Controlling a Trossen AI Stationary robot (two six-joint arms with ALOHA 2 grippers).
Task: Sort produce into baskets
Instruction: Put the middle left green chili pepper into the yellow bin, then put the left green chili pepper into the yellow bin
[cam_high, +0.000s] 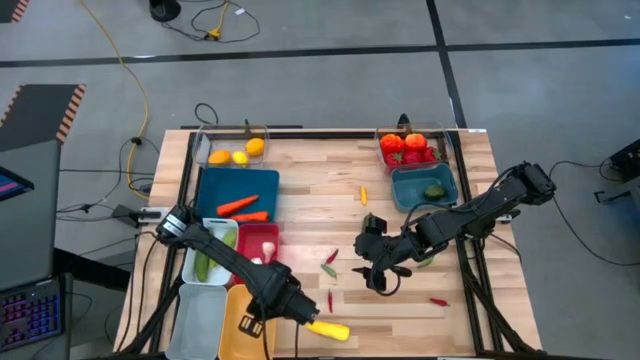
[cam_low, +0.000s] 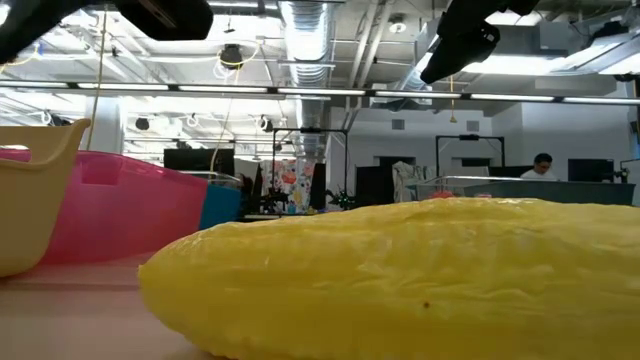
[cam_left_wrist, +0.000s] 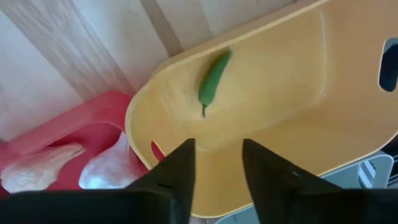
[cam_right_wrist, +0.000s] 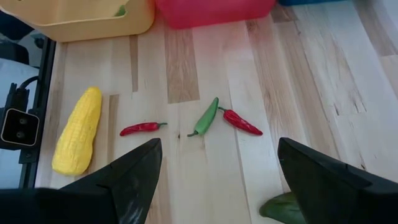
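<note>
My left gripper (cam_high: 254, 324) hangs open and empty over the yellow basket (cam_high: 240, 340). A green chilli (cam_left_wrist: 212, 78) lies on that basket's floor. My right gripper (cam_high: 378, 278) is wide open and empty above the middle of the table. Ahead of it, loose on the wood, lie a red chilli (cam_right_wrist: 142, 128), a green chilli (cam_right_wrist: 205, 118) and another red chilli (cam_right_wrist: 241, 122). A yellow corn cob lies near the front edge and fills the low view (cam_low: 400, 275). A further red chilli (cam_high: 438, 301) and a small yellow one (cam_high: 363, 195) also lie loose.
On the left stand a clear basket with citrus (cam_high: 235, 152), a dark blue one with carrots (cam_high: 215, 190), a white one with cucumbers (cam_high: 192, 268), a red one with garlic (cam_high: 268, 236) and a pale grey-blue one (cam_high: 198, 320). At the far right stand a clear basket of tomatoes (cam_high: 410, 148) and a teal one (cam_high: 410, 190).
</note>
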